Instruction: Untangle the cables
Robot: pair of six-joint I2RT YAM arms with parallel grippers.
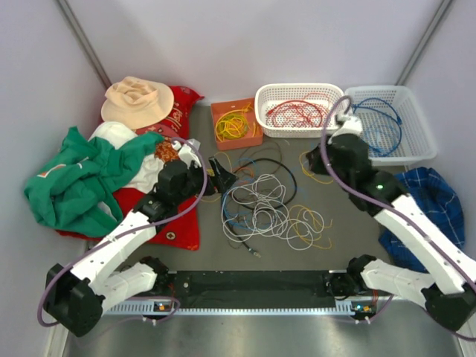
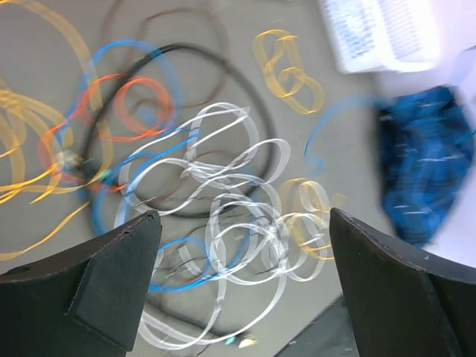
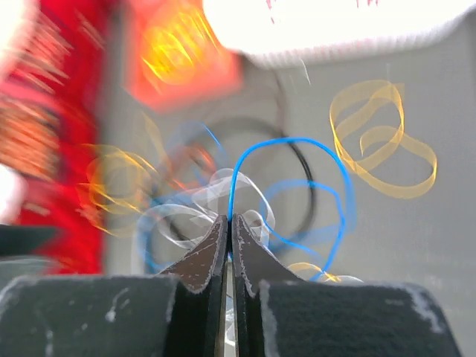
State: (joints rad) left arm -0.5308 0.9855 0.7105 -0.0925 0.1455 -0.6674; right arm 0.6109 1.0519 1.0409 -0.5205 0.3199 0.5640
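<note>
we list the items on the grey table. far left: a beige hat rests on red printed fabric. a white cloth lies just below the hat, and a green garment is heaped over the left side of the red fabric. along the far edge, left to right, we find an orange box, a white basket and a second white basket. a blue checked cloth lies crumpled near the second basket, on the right side.
</note>
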